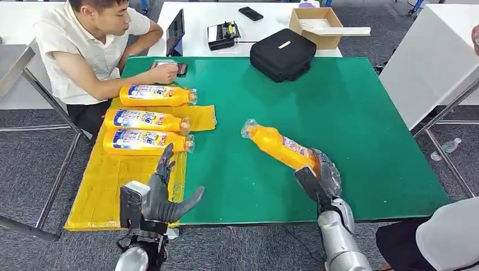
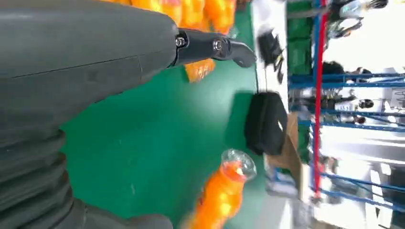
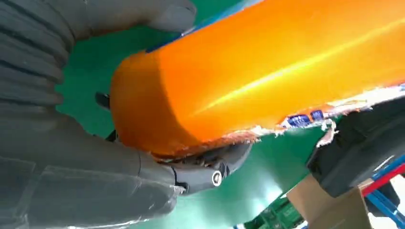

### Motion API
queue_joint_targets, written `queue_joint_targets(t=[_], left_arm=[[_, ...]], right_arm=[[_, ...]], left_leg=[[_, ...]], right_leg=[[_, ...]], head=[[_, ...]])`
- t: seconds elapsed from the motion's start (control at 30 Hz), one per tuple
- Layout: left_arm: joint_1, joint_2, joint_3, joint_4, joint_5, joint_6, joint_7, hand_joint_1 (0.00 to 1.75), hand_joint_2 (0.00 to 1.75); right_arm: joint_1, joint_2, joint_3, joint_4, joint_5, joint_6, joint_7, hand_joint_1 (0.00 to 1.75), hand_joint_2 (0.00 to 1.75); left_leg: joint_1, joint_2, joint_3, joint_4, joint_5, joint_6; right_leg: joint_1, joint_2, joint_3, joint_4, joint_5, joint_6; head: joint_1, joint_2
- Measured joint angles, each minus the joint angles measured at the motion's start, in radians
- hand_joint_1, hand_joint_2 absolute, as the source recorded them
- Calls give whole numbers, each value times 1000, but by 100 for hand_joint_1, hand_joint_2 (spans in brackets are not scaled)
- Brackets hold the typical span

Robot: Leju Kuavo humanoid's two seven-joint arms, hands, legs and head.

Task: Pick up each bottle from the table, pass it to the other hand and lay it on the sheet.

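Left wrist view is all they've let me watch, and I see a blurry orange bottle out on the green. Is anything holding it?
Observer: Yes. The right hand grips that orange bottle by its base; the cap end points away from the robot.
Operator: And the hand my camera rides on?
Observer: The left hand holds nothing; its fingers are spread above the table's near edge, beside the yellow sheet.
Operator: Any bottles on that sheet already?
Observer: Three bottles lie on it side by side, caps toward the green mat.
Operator: Anyone nearby?
Observer: A person sits at the far left corner, one hand on a phone.
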Motion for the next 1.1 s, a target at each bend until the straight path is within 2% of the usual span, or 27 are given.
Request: queue_joint_targets(t=[0.43, 0.57, 0.83, 0.97, 1.1], left_arm=[[-13, 0, 9, 66, 87, -58, -2, 0, 175], [-34, 0, 9, 148, 160, -168, -17, 0, 175], [-72, 0, 2, 267, 167, -221, -46, 0, 175], [-108, 0, -1, 337, 173, -205, -51, 0, 175], [-144, 0, -2, 383, 170, -114, -42, 0, 175]], right_arm=[[1, 24, 4, -21, -23, 22, -22, 175, 175], [-11, 40, 44, -22, -64, 68, -53, 175, 175], [-10, 74, 147, -77, -141, 131, -65, 175, 175], [-10, 91, 211, -106, -167, 159, -67, 175, 175], [2, 105, 274, -159, -199, 168, -57, 175, 175]], left_leg=[[0, -2, -4, 0, 0, 0], [0, -1, -4, 0, 0, 0], [0, -1, -4, 0, 1, 0], [0, -1, -4, 0, 1, 0], [0, -1, -4, 0, 1, 0]], right_leg=[[0, 0, -3, 0, 0, 0], [0, 0, -3, 0, 0, 0], [0, 0, -4, 1, 0, 0], [0, 0, -4, 1, 0, 0], [0, 0, -4, 1, 0, 0]], head=[[0, 0], [0, 0], [0, 0], [0, 0], [0, 0]])
